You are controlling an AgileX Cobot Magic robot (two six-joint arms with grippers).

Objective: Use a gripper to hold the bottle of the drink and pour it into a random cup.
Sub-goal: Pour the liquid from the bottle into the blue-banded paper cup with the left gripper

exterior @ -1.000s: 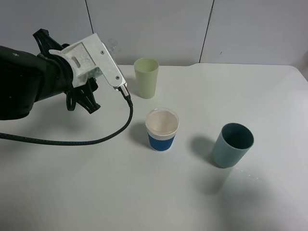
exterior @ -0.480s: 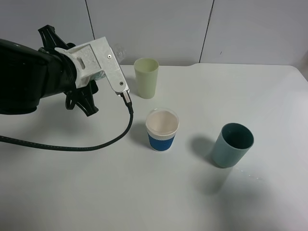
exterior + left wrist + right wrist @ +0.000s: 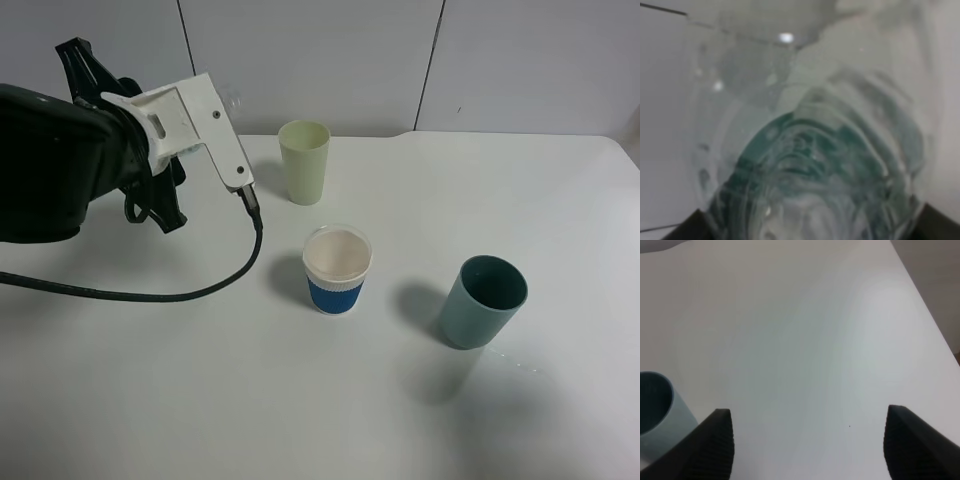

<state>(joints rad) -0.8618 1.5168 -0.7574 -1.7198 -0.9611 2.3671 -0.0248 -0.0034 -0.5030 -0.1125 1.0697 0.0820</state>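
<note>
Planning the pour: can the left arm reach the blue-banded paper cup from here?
Probably yes: only bare table lies between the left gripper, holding the bottle, and that cup.

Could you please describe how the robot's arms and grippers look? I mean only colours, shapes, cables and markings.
The left arm is bulky and black. The left gripper is an angular white plastic body with small screws and a slot. A black cable runs from it in a long loop. Of the right gripper, only two dark fingers with a fine ribbed surface show.
</note>
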